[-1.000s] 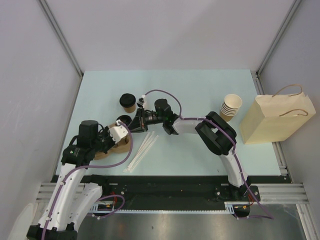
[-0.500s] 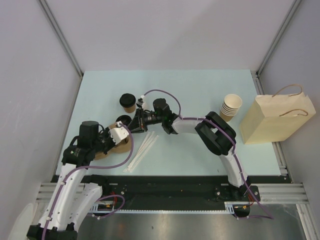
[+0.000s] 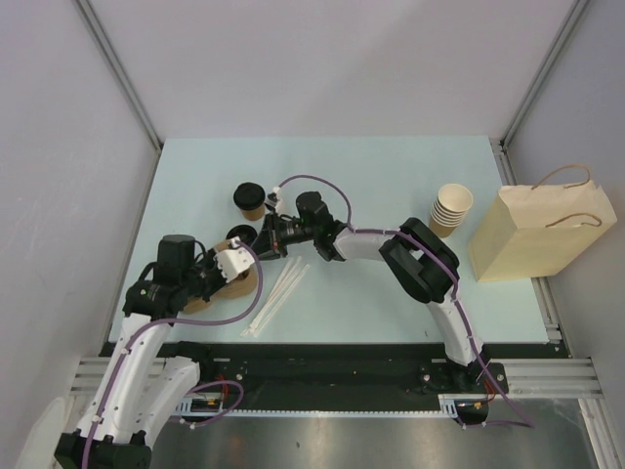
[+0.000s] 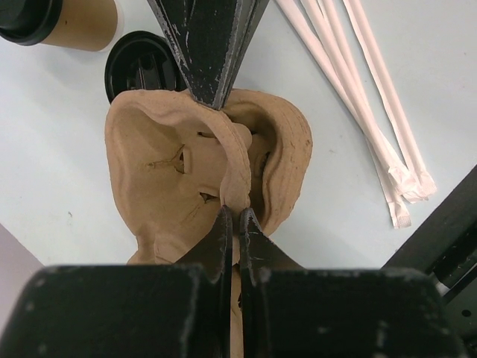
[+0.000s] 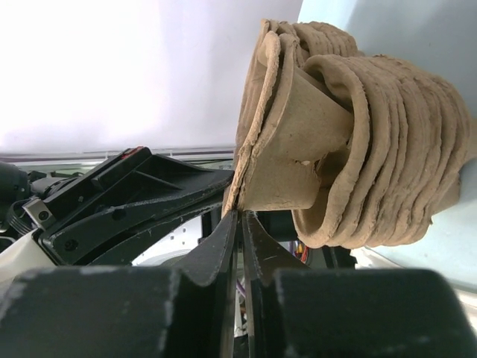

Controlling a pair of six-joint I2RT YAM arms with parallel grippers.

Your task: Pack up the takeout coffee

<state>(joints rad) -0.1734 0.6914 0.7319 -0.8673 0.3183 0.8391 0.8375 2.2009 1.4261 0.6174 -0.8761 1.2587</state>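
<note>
The takeout coffee (image 3: pixel 249 198), a brown cup with a black lid, stands at the back left, also in the left wrist view (image 4: pixel 45 22); neither gripper touches it. A loose black lid (image 3: pixel 240 235) lies beside a stack of brown pulp cup carriers (image 3: pixel 234 285). My left gripper (image 3: pixel 244 275) is shut on the middle ridge of the top carrier (image 4: pixel 171 164). My right gripper (image 3: pixel 259 249) comes from the opposite side, shut on the thin edge of the top carrier (image 5: pixel 298 156). Its fingers (image 4: pixel 209 45) show in the left wrist view.
Several wrapped paper straws (image 3: pixel 276 293) lie just right of the carriers. A stack of lidless tan cups (image 3: pixel 451 208) stands at the right, and a brown paper bag (image 3: pixel 542 233) with handles lies at the far right edge.
The right gripper has edged left toward the carriers. The left arm has barely moved, and the carrier stack looks the same beside it.
</note>
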